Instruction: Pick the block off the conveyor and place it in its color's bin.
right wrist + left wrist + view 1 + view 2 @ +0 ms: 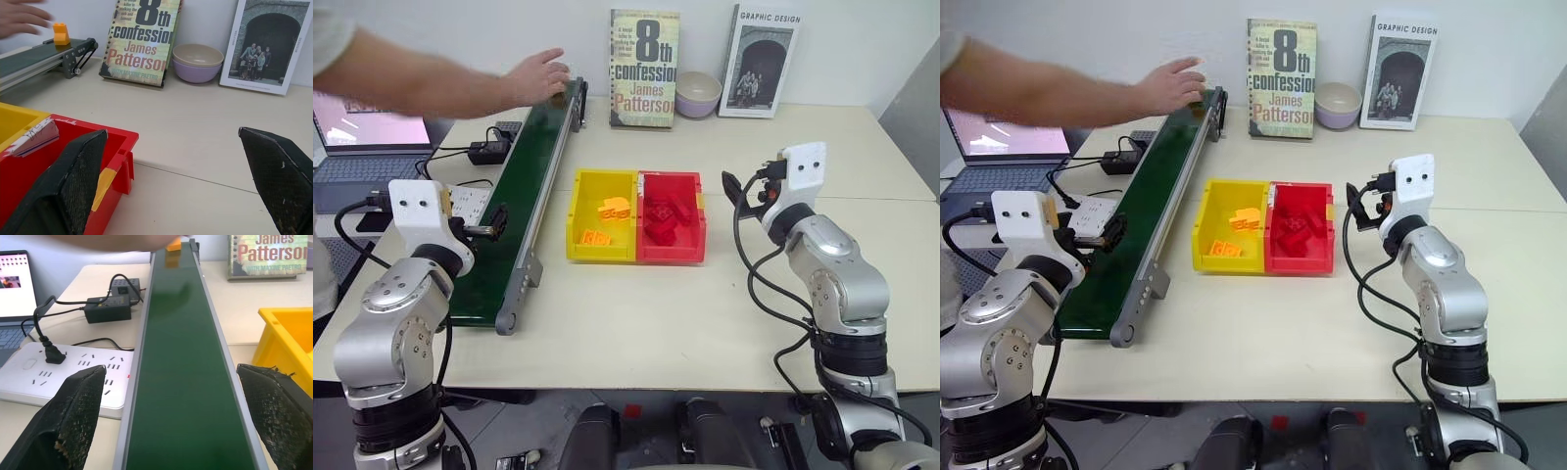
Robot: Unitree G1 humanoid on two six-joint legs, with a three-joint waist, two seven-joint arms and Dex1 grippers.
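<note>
The small orange block [60,34] sits on the far end of the dark green conveyor [524,186], also seen along the belt as the block [173,244]. A person's hand [538,78] hovers just over it. My left gripper [171,369] is open, level over the near part of the belt, far short of the block. My right gripper [172,131] is open, empty, held above the table right of the bins. The yellow bin [579,211] lies beside the belt with several orange bricks inside, joined to a red bin [697,240] of red bricks.
Left of the belt lie a white power strip [58,377], a black adapter [107,309] with cables, and a laptop [362,147]. Two books [644,69] and a bowl [697,93] stand against the back wall. Bare table spreads right of the bins.
</note>
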